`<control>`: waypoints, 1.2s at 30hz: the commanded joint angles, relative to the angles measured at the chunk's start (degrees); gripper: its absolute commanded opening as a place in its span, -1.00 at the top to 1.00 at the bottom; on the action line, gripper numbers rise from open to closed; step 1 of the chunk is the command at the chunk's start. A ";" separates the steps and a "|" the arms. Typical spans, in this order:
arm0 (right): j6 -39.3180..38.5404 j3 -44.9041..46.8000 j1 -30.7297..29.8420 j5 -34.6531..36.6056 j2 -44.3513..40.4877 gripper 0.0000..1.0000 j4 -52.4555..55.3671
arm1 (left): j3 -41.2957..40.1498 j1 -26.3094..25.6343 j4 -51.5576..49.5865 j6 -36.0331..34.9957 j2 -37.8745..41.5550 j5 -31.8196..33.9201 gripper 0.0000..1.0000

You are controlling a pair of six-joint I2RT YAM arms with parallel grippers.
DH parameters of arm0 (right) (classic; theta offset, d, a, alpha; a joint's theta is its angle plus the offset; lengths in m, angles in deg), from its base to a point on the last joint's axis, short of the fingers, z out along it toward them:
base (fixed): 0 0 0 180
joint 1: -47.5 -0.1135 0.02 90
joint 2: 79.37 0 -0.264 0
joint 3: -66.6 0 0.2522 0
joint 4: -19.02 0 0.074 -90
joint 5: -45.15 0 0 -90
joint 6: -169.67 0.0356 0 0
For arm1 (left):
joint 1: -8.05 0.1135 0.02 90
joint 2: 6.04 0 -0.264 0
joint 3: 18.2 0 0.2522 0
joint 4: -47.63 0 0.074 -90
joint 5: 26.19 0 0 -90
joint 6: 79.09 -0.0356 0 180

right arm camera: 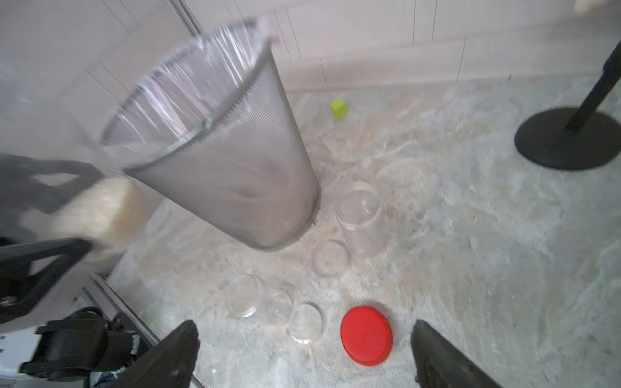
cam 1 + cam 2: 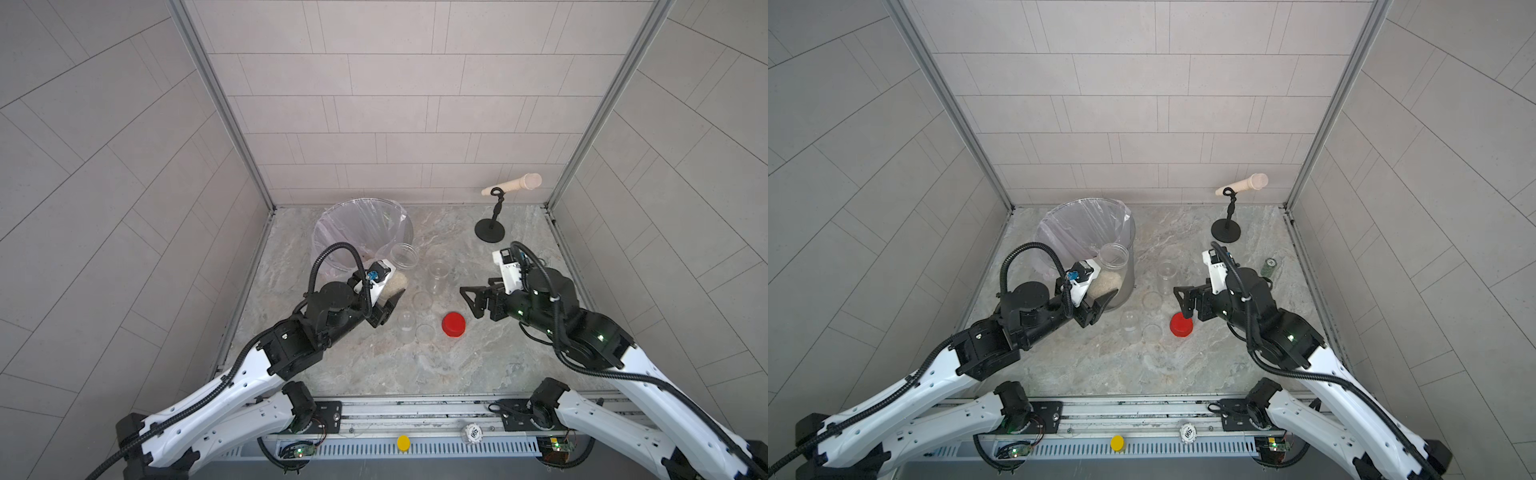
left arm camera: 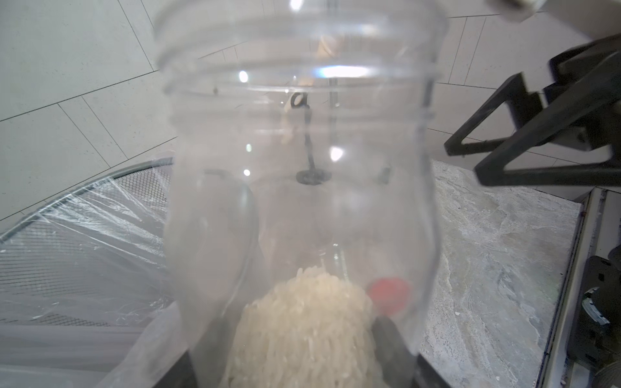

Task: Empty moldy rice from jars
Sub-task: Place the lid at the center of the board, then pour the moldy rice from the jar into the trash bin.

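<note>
Both top views: left claw (image 2: 387, 291) clenched on jar (image 2: 404, 257) of rice (image 2: 395, 286); right claw (image 2: 469, 302) spread wide, empty.

The lid (image 2: 453, 324) is red, jar (image 3: 208, 141) clear, rice (image 3: 302, 332) beige, bin (image 1: 242, 174) grey mesh, tabletop (image 2: 374, 365) marbled.

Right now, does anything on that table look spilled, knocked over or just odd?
Nothing alarming. The red lid lies loose beside empty jars; the jar in the left jaws holds clumped rice. Specks on the table near them may be spilled grains, too blurred to tell.
</note>
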 commanded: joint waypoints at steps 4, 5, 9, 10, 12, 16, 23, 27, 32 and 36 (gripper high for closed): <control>-1.31 -6.33 0.08 -5.11 0.60 -1.00 -8.34 | 10.82 1.28 -5.21 -1.69 -2.51 1.92 1.00; -1.42 -7.77 0.01 -5.98 1.78 -1.00 -9.17 | 12.89 2.05 -6.59 -2.12 -3.31 1.82 1.00; -3.46 -10.65 -0.07 -8.63 6.18 -1.00 -14.98 | 21.24 7.27 -12.96 -4.09 -7.86 -1.51 1.00; -3.56 -10.34 0.00 -7.88 6.57 -0.99 -17.56 | 22.80 8.48 -14.37 -4.56 -8.92 -2.64 1.00; -3.06 -7.91 0.01 -5.84 7.07 -0.99 -25.28 | 26.11 11.43 -16.71 -5.18 -11.26 -5.39 1.00; 0.23 -9.08 0.08 -5.65 11.63 -0.99 -32.51 | 32.68 16.56 -20.96 -5.81 -16.14 -11.16 1.00; 3.51 -18.77 -0.01 -9.49 24.73 -0.99 -33.05 | 41.54 21.70 -25.81 -8.05 -23.71 -16.26 1.00; 5.72 -23.14 -0.47 -13.06 31.47 -0.99 -36.82 | 42.73 22.27 -27.34 -10.35 -25.46 -15.71 1.00; 7.34 -29.50 -1.29 -14.03 38.70 -0.99 -37.11 | 42.18 24.51 -26.71 -10.67 -25.49 -18.15 1.00; 8.49 -33.90 -2.70 -16.57 43.63 -1.00 -36.69 | 41.58 25.69 -26.64 -11.28 -25.75 -19.08 1.00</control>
